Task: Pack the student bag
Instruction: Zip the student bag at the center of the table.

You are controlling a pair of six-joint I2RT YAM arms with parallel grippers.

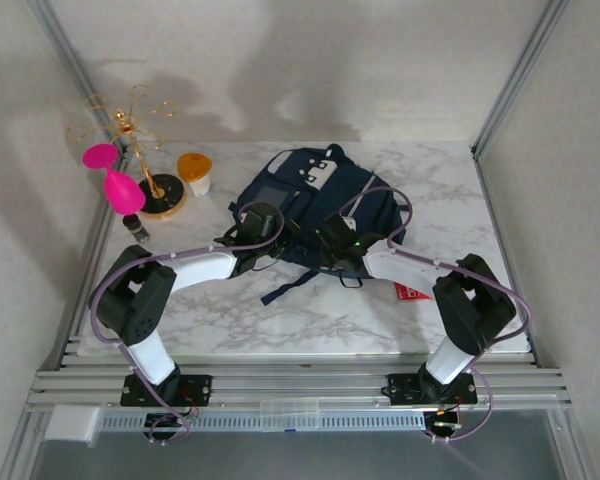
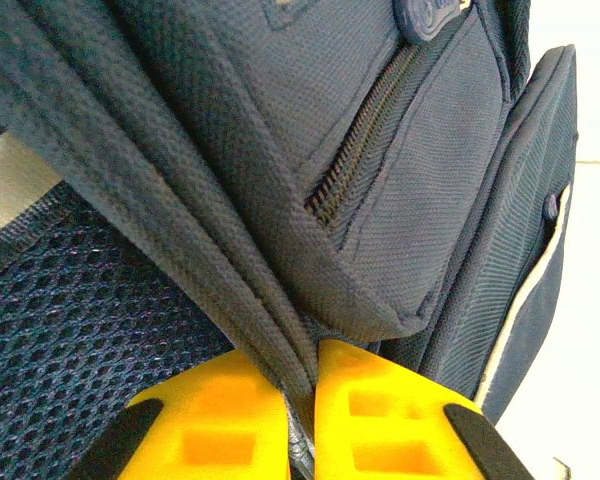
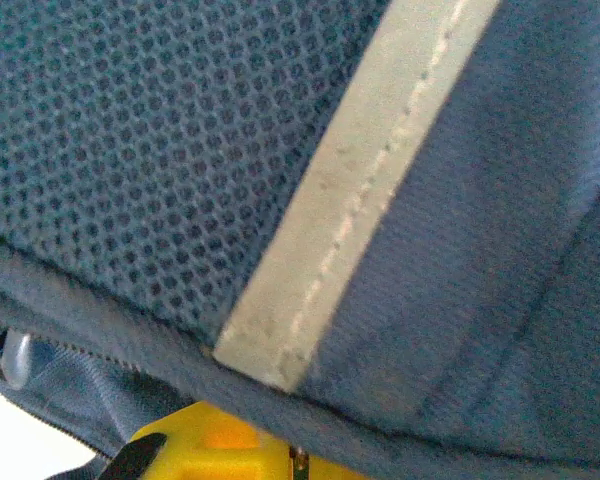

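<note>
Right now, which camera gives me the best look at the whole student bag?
Top external: the student bag lies whole on the marble table. Left wrist gives a close-up of a pocket zipper and a fold pinched in the left hand. Right wrist gives mesh and a pale strip, close up.

Lab test cell: aluminium frame [image 1: 300, 384], white panel walls [image 1: 280, 60].
</note>
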